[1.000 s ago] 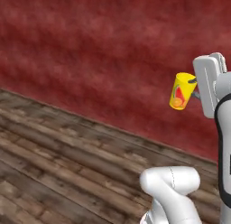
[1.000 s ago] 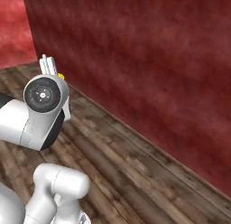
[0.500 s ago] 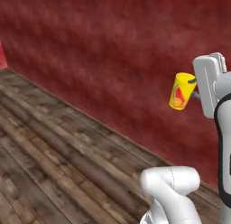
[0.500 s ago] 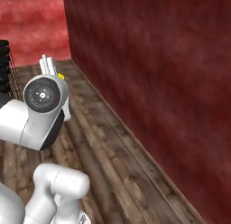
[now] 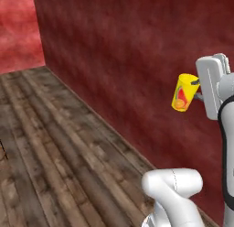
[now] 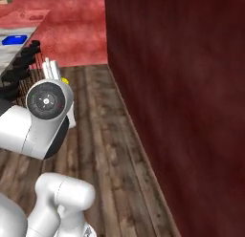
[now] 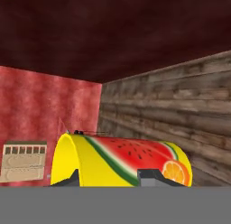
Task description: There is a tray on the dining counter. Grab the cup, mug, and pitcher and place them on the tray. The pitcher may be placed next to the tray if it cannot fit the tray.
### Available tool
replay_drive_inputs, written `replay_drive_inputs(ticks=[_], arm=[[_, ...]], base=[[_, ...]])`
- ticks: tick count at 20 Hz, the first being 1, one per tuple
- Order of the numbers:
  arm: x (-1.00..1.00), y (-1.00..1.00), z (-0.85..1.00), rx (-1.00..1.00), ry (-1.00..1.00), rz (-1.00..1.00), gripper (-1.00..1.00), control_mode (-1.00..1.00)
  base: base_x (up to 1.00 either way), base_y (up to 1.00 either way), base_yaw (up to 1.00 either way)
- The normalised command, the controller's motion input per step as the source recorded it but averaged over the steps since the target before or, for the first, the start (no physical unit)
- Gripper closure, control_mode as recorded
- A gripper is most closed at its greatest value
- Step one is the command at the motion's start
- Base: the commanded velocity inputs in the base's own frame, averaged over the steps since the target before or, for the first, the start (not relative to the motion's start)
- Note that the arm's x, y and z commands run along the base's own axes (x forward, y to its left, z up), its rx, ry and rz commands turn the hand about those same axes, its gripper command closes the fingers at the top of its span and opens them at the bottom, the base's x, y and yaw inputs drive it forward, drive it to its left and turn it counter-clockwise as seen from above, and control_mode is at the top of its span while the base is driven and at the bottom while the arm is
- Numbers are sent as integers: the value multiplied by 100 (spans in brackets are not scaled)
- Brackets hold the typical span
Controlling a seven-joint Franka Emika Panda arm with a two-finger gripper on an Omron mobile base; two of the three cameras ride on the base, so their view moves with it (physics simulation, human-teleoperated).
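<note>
So the small yellow handleless cup with the watermelon and orange-slice print (image 5: 184, 93) is up in the air, pinched between the fingers of the white arm's two-finger gripper (image 7: 113, 179), tilted a bit, well above the floor. From the hand camera it lies sideways right across the fingertips. Around it: a dark red textured wall (image 5: 128, 61) just behind the cup, and worn brown wooden plank flooring (image 5: 55, 148) below. In the right base view, way off at 10 o'clock, the flat bright blue tray (image 6: 14, 39) sits on the grey-white marble dining counter (image 6: 19, 52), with black chair backs (image 6: 21, 64) between it and the arm.
</note>
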Motion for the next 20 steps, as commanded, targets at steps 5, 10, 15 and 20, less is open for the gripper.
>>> replay_drive_inputs(ticks=[5, 10, 15, 20], arm=[[0, 0, 0, 0, 0, 0, 100, 100], [0, 0, 0, 0, 0, 0, 100, 100], [0, 0, 0, 0, 0, 0, 100, 100], [0, 0, 0, 0, 0, 0, 100, 100]], base=[[100, -49, 42], [100, -47, 42], [100, -46, 42], [100, -55, 42]])
